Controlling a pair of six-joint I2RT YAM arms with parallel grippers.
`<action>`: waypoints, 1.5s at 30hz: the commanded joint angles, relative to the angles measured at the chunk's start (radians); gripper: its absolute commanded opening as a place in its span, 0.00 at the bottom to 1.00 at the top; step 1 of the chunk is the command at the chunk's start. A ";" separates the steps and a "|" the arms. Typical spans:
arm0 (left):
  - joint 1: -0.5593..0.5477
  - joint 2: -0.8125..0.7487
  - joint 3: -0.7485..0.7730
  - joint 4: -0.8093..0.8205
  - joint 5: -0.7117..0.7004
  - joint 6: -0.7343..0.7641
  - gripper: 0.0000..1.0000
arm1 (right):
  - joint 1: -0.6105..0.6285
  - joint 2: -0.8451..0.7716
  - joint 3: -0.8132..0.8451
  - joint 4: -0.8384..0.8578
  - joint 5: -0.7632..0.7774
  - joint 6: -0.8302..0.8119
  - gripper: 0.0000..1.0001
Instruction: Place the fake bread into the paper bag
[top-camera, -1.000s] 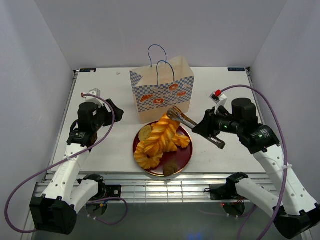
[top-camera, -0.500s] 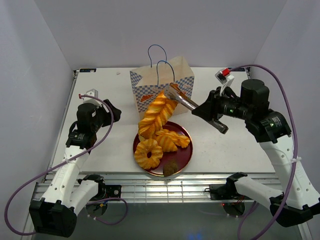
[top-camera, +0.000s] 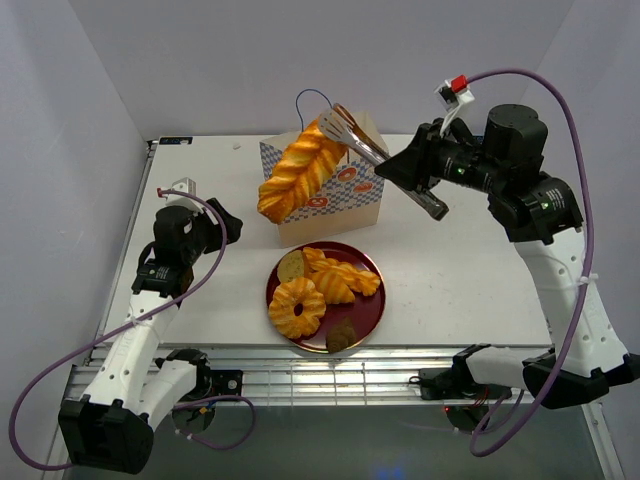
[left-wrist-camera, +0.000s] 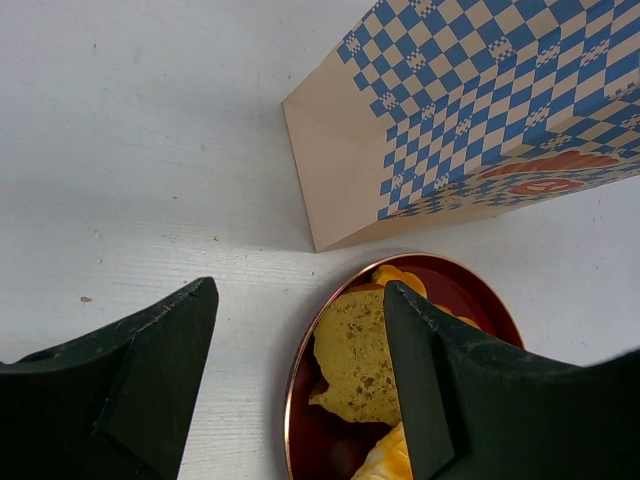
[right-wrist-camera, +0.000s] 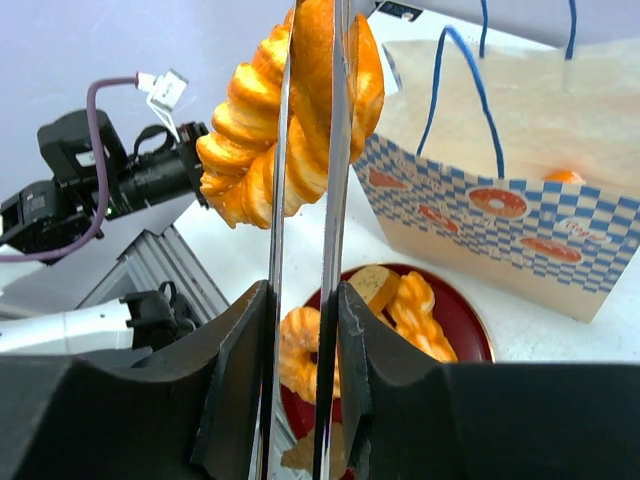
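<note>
While my right gripper (right-wrist-camera: 305, 300) clamps tongs (top-camera: 350, 135) pinching a twist (top-camera: 295, 170) held high over the bag's (top-camera: 340, 205) left side, other bread (top-camera: 322, 288) sits on the plate (top-camera: 368, 308); left gripper (left-wrist-camera: 300, 290) spread, empty.

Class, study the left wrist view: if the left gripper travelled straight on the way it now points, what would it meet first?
Probably the paper bag, near its lower corner. The red plate lies just beside that line. Depth is unclear.
</note>
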 joint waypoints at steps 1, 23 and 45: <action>-0.004 0.004 0.007 0.013 0.011 -0.003 0.78 | 0.001 0.056 0.117 0.095 0.024 0.033 0.08; -0.004 0.038 0.010 0.018 0.069 -0.002 0.78 | -0.212 0.287 0.329 0.245 0.043 0.125 0.08; -0.004 0.050 0.008 0.031 0.123 -0.010 0.78 | -0.314 0.114 -0.111 0.519 -0.053 0.069 0.08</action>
